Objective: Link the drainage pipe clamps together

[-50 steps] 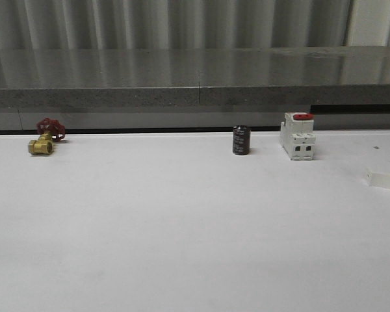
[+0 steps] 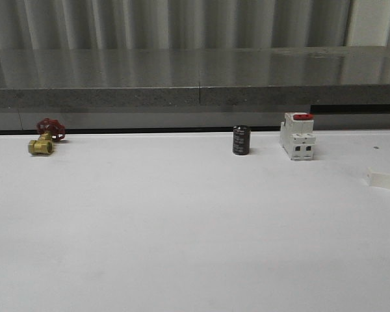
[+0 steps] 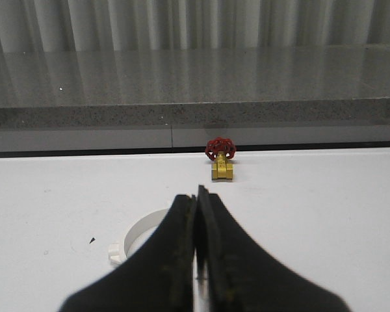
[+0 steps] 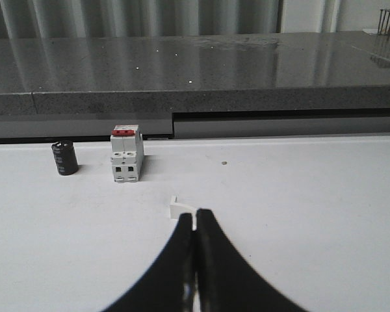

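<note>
Nothing on the table shifting since half a second ago. Hovering with both tools pinched narrow and empty: left tool (image 3: 196,195) just before one half-ring clamp (image 3: 140,231), right tool (image 4: 195,218) just before the other clamp (image 4: 180,208), also at the bench's (image 2: 182,247) right edge (image 2: 385,179). Judging the step as pre-grasp: widening each tool, then descending over a clamp. No legible writing on breaker (image 2: 297,135) or capacitor (image 2: 241,140).

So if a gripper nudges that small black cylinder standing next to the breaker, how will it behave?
The black cylinder stands upright on its flat end, so a low push would probably slide it over the smooth white table. A higher push might tip it, and once on its round side it would likely roll. It looks rigid, not fragile.
</note>
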Controlling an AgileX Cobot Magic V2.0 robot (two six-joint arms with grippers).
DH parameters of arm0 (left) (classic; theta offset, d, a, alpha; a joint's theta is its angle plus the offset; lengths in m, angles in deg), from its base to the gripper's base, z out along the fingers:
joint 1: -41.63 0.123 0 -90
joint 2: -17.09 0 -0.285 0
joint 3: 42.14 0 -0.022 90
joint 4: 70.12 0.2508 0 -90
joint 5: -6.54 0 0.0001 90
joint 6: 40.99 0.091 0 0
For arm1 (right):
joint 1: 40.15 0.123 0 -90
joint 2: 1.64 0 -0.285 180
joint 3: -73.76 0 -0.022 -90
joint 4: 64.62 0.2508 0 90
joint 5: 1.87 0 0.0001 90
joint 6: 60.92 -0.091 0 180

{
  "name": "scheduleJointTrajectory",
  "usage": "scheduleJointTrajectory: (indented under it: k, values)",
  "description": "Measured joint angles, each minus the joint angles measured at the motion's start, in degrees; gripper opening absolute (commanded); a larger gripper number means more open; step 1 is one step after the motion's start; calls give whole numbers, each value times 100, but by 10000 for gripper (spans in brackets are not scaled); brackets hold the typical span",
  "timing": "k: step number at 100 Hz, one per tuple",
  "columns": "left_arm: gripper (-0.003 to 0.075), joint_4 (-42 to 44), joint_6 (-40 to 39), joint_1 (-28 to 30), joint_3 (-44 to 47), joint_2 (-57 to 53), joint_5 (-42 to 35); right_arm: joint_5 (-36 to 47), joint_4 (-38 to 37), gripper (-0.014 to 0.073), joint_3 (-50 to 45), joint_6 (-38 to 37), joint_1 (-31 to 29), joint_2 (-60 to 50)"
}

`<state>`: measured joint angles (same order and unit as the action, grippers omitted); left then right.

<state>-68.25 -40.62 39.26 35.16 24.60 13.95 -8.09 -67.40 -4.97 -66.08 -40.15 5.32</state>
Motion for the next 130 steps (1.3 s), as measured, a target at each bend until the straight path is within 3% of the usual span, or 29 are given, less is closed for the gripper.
scheduleJointTrajectory:
  k: [29,49,69,76,91,96,115,130]
  values:
    - [-21,110,0,0,-15,0,-109,0,0,-58,0,0,0,0]
    - [-21,110,0,0,-664,120,1043,0,0,-58,0,0,0,0]
    - [-12,110,0,0,-1700,1215,2066,0,0,-58,0,0,0,0]
    - [59,110,0,0,-1982,1717,2309,0,0,-58,0,0,0,0]
    - [358,110,0,0,-2482,2835,2548,0,0,-58,0,0,0,0]
    - [419,138,0,0,-2637,3202,2553,0,0,-58,0,0,0,0]
    - [419,262,0,85,-3326,4607,2571,0,0,-58,0,0,0,0]
    - [419,240,0,586,-3973,5698,2851,0,0,-58,0,0,0,0]
